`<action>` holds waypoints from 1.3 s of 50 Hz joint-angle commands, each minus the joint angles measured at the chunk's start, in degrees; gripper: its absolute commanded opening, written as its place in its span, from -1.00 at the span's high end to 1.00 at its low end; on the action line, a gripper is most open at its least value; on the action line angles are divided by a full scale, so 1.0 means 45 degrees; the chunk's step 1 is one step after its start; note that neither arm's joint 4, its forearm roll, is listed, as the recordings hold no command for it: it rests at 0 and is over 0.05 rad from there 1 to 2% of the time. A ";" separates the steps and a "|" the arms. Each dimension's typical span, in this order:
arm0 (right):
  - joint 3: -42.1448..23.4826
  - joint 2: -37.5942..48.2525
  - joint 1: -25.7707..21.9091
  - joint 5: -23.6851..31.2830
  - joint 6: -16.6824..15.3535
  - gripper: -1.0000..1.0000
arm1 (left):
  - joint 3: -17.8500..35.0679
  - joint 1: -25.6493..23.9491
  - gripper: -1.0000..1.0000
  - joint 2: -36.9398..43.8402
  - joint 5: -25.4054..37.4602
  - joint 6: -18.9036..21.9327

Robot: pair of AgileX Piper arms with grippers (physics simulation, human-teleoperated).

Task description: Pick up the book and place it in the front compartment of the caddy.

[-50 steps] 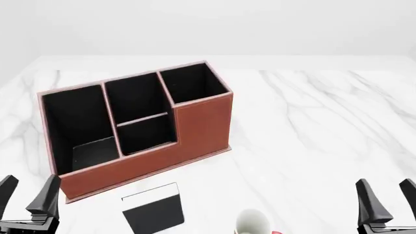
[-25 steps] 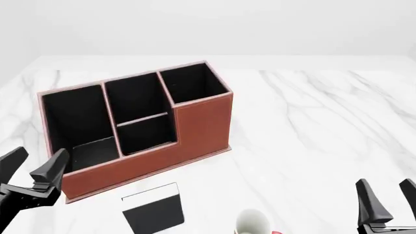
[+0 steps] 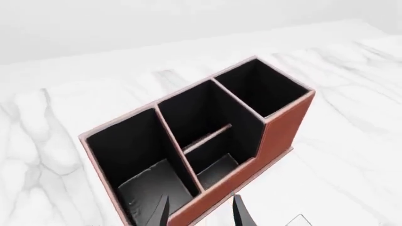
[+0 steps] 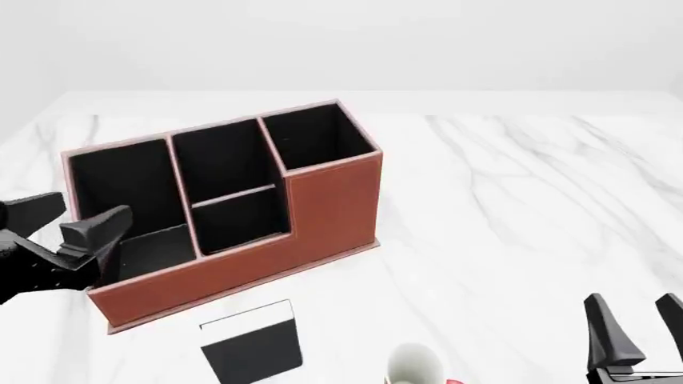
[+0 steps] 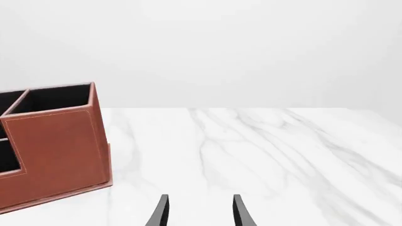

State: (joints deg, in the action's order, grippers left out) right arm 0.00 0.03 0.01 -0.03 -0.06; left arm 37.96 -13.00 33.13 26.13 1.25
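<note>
The small black book with a white band stands upright on the table, just in front of the caddy. The reddish-brown caddy stands left of centre; it also shows in the left wrist view and the right wrist view. My left gripper is open and empty, raised at the caddy's left end, above its large left compartment. My right gripper is open and empty, low at the front right, far from the book.
A white mug with a red part stands at the front edge, right of the book. The white marble table stretches to the right of the caddy.
My left gripper has risen from the front left corner and moved forward over the caddy's left end. The right gripper, the book and the caddy have not moved.
</note>
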 commanded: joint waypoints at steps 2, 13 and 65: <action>-0.0003 0.0007 0.0001 -0.0002 0.0002 -1.00 | 0.1831 -0.1065 -1.00 0.1333 0.2115 0.0457; -0.0003 0.0007 -0.0001 -0.0002 0.0004 -1.00 | 0.3204 -0.1440 -1.00 0.2350 0.3777 0.1170; -0.0003 0.0007 0.0001 -0.0001 0.0004 -1.00 | 0.6976 -0.3278 -1.00 0.6493 0.7294 0.4334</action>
State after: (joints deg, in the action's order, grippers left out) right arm 0.00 0.03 0.02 -0.04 -0.06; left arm 68.44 -26.74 59.92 58.22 18.73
